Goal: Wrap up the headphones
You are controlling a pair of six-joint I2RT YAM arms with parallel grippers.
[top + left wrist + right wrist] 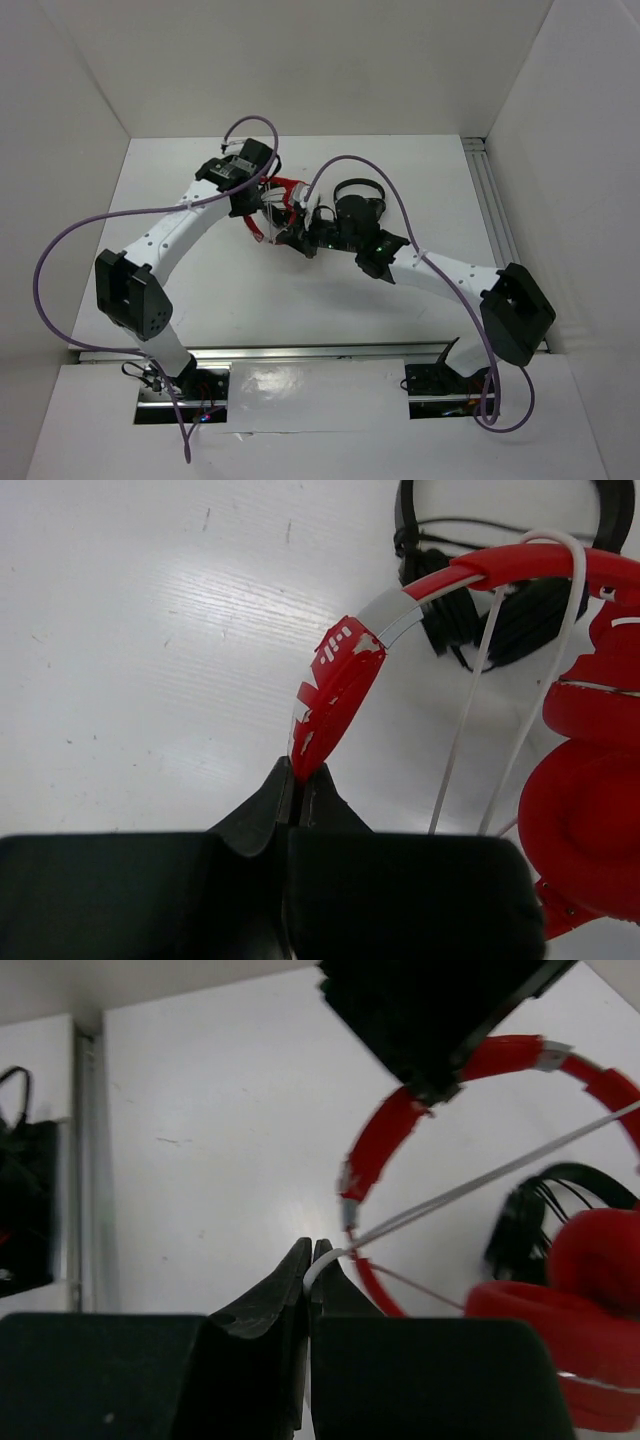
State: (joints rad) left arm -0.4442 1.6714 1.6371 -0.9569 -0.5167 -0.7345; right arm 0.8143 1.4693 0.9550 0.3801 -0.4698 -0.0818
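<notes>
The red headphones hang between my two grippers above the table's middle. My left gripper is shut on the middle of the red headband, which arcs up to the right past a silver segment. The red earcups hang at the right. The thin white cable is looped over the headband. My right gripper is shut on the white cable, which runs taut to the upper right across the headband. A red earcup lies at the right.
Black headphones lie just right of the red ones, also in the left wrist view and the right wrist view. White walls enclose the table. A metal rail runs along the right side.
</notes>
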